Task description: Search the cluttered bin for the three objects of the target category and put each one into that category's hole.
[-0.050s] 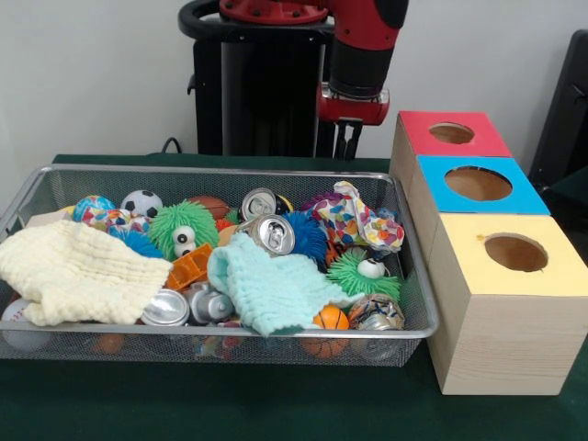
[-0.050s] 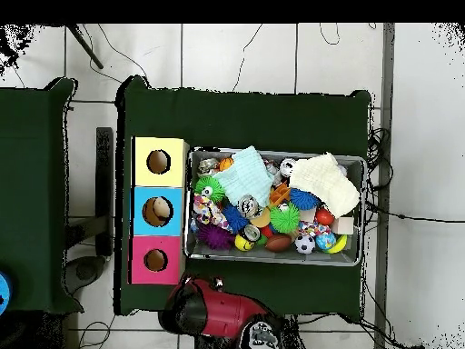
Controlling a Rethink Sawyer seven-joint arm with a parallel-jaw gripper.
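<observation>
Arm parked behind the wire bin (image 1: pixel 415 276), gripper (image 1: pixel 346 140) hanging clear above the far rim. Makes sense: nothing picked yet, full view of the clutter. Can't tell if the fingers are open or closed, just dark against the pale wall.

Bin sits on the green surface (image 1: pixel 276 404), right beside the three boxes, short carry to any hole. Target category unclear. Candidates: cans, e.g. silver can (image 1: pixel 275 233) mid-bin, partly under the mint cloth (image 1: pixel 266 289). Yellow cloth (image 1: pixel 78 271) hides more. Red box (image 1: pixel 452 134), blue box (image 1: pixel 478 184), yellow box (image 1: pixel 514 253) in a row.
</observation>
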